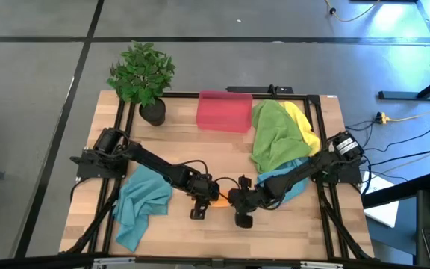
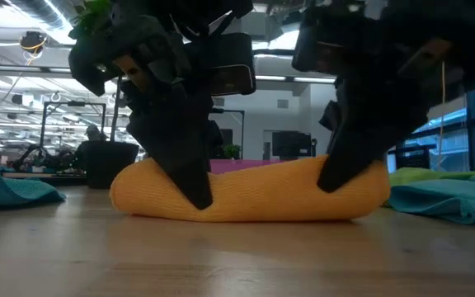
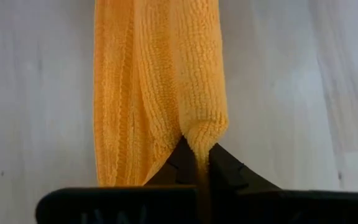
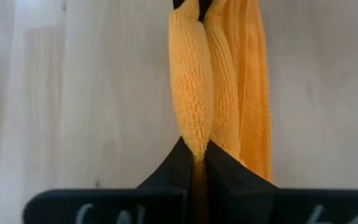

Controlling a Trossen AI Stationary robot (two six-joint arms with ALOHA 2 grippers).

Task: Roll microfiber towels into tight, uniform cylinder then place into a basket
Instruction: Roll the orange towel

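- Orange towel (image 2: 250,191) rolled into a thick log, lying flat on the wooden table (image 1: 222,232) near the front edge, midway between the two arms; only a sliver of orange visible from above, between the two wrists.
- Left gripper (image 3: 199,163) clamped on one end of the roll — dark fingers pinching a fold of orange cloth, tips close together.
- Right gripper (image 4: 196,155) clamped on the other end likewise, fingers nipped tight on a ridge of the same roll.
- Both arms reaching in from the table's sides toward the middle front, the two sets of fingers pointing down onto the roll and the wrists close together.
- Red-pink basket (image 1: 225,110) at the back of the table, near the middle, well apart from the roll; nothing visible inside it from above.
- Green towel (image 1: 271,134) heaped loosely just to the right of the basket, with a yellow towel (image 1: 303,123) partly under it on its far right side.
- One teal towel (image 1: 142,203) crumpled at front left, beside the left arm; another teal towel (image 1: 293,179) bunched below the green heap, partly under the right arm.
- Potted plant (image 1: 143,75) at the back left corner, beside the basket but not touching it.
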